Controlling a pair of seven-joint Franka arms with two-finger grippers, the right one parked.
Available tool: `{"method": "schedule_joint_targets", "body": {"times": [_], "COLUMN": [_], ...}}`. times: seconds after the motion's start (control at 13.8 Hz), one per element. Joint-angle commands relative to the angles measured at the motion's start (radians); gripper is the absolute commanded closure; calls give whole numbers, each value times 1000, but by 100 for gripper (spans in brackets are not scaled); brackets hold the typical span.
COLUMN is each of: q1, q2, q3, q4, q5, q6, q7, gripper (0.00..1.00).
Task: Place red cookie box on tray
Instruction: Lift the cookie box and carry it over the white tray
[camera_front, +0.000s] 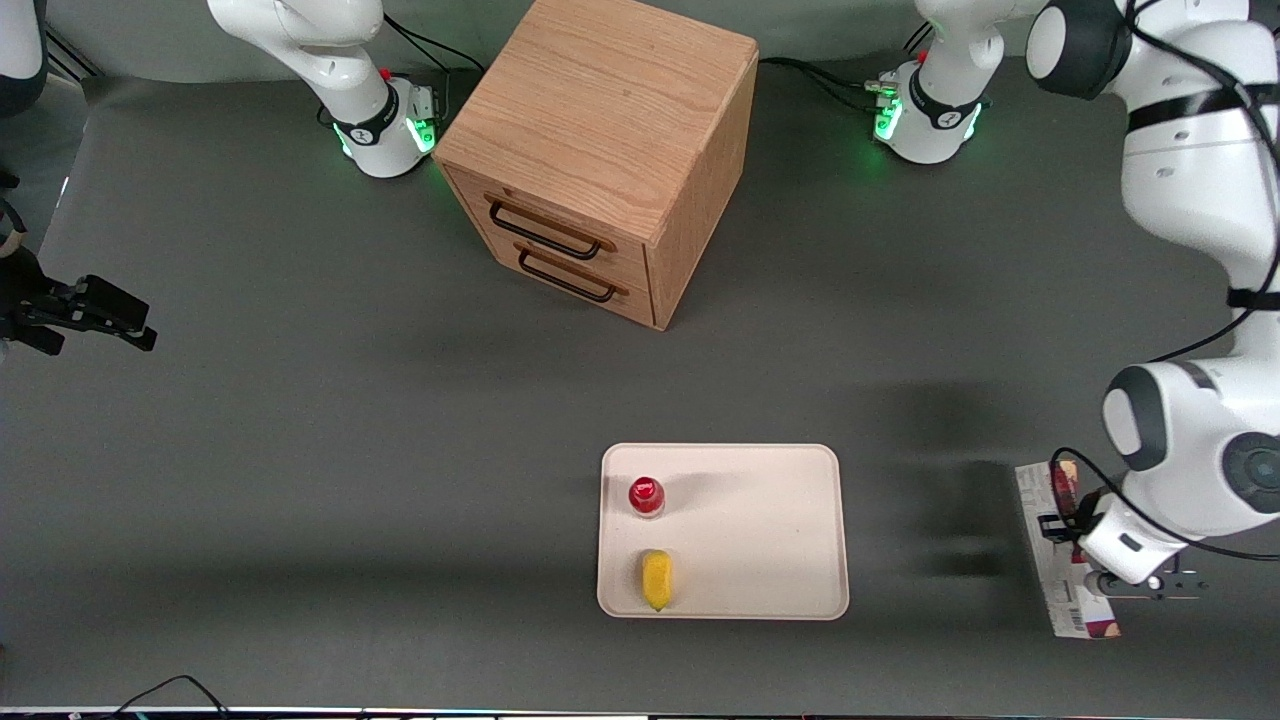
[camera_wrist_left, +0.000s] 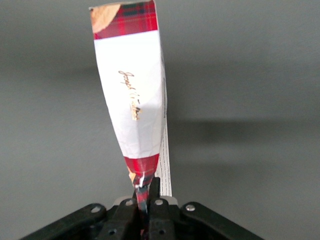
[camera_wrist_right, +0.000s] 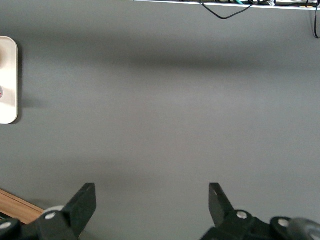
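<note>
Now gripper (camera_wrist_left: 145, 200) on red cookie box (camera_wrist_left: 132, 95)

- From my seat, the arm's wrist hid the gripper (camera_front: 1062, 523) and the red cookie box's (camera_front: 1040, 560) middle.
- At nine o'clock, the right wrist view cut off the tray (camera_wrist_right: 9, 80).

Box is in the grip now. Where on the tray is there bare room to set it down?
The gripper, toward the working arm's end of the table, is shut on the red cookie box. The tray is bare across its half nearest the box. Its other edge is crowded: red-capped bottle and a yellow item stand there.
</note>
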Motion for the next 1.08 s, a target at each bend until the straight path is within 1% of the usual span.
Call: {"method": "schedule_joint_targets", "body": {"times": [0.0,0.14,0.22,0.29,0.43,0.58,0.72,0.8,1.01], "q1": [-22,-97,-126,-154,-162,-163,-163,-165,-188], "q2": [-126,-160,-164,-166,-163,-126,-67,-39,58], "q3": [-1,-2,-10,-36,-138,-239,-322,-346,-370], "q4": [-16,-16,-13,-11,-13,-13,-10,4,23], "q5": [9,9,13,37,128,217,286,307,334], "q6": [-103,-171,-186,-191,-194,-182,-170,-166,-20], "q7": [-98,-176,-260,-340,-469,-574,-627,-638,-628], "gripper": [100,100,100,100,100,100,100,100,100]}}
